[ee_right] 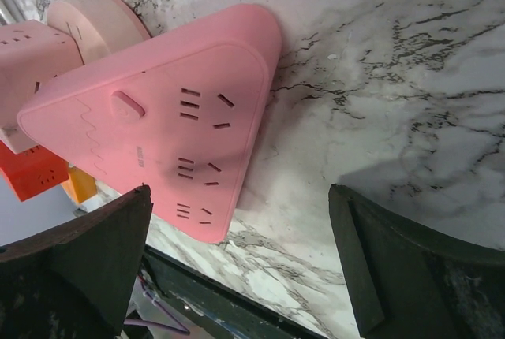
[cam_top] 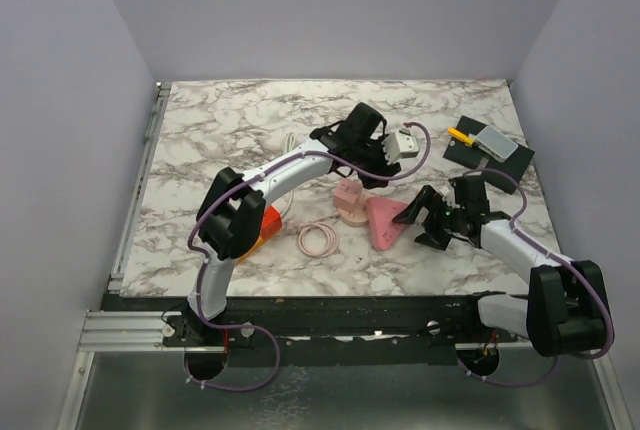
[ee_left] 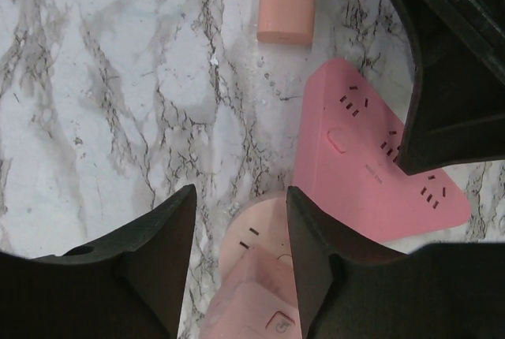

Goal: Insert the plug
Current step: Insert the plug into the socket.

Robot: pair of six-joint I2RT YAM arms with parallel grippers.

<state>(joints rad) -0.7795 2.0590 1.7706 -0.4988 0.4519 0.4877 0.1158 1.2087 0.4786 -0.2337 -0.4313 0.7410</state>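
A pale pink plug [ee_left: 260,299] stands on a round pale pink socket [ee_left: 268,225], beside two bare slots. I cannot tell if its pins are seated. My left gripper [ee_left: 241,191] is above and behind the plug, jaws open. In its wrist view the right finger sits at the plug's edge and the left finger stands apart from it. In the top view the left gripper [cam_top: 362,178] hangs just behind the plug [cam_top: 346,193] and round socket [cam_top: 352,214]. My right gripper [ee_right: 241,193] is open and empty, low over the marble beside a pink triangular power strip [ee_right: 158,126]. It also shows in the top view [cam_top: 418,225].
The triangular strip [cam_top: 385,222] lies right of the round socket. A second pink cube plug [ee_left: 286,9] lies beyond it. A coiled pink cable [cam_top: 318,240] and an orange block [cam_top: 266,225] sit to the left. A dark pad with a grey piece [cam_top: 488,145] is at back right.
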